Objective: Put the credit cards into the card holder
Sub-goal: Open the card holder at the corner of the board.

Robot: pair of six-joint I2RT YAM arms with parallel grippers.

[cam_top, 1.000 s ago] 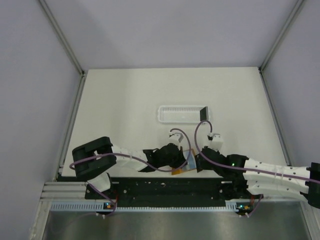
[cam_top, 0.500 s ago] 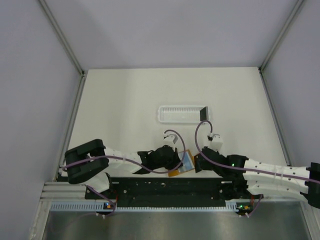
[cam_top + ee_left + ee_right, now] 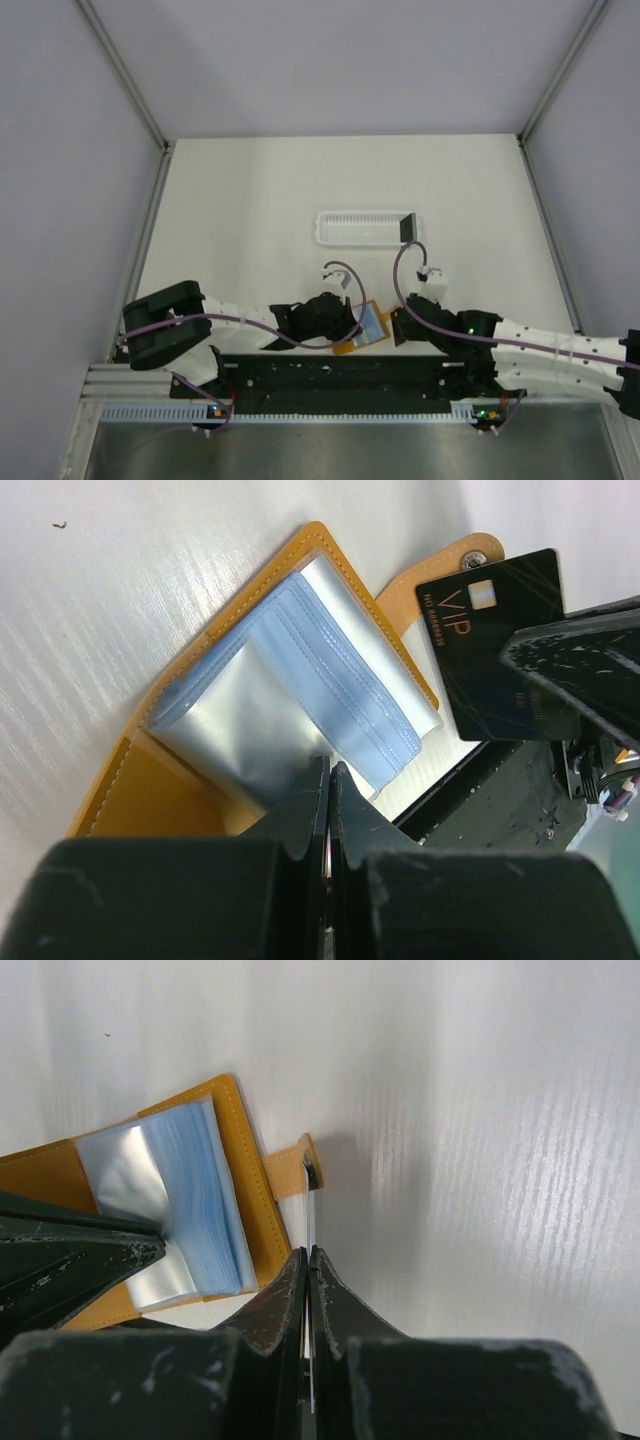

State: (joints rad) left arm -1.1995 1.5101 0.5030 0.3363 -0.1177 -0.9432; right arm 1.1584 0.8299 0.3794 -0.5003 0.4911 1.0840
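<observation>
The orange card holder [image 3: 150, 800] lies open near the table's front edge [image 3: 350, 345], its blue-grey sleeves [image 3: 330, 680] fanned up. My left gripper [image 3: 328, 770] is shut on one silvery sleeve [image 3: 240, 720] and lifts it. My right gripper [image 3: 308, 1252] is shut on a black credit card [image 3: 490, 640] marked VIP. That card shows edge-on [image 3: 310, 1215] in the right wrist view, beside the holder's tab [image 3: 290, 1168]. From above, the left gripper [image 3: 340, 318] and the right gripper [image 3: 398, 325] flank the holder. A second dark card [image 3: 407, 226] stands in the white tray.
A long white slotted tray [image 3: 350, 228] lies across the middle of the table, behind both grippers. The black base rail [image 3: 330, 372] runs just below the holder. Grey walls and metal posts bound the table on three sides.
My left arm has moved a little to the left, and the holder has shifted slightly left with it. The right gripper and its card have hardly moved.
</observation>
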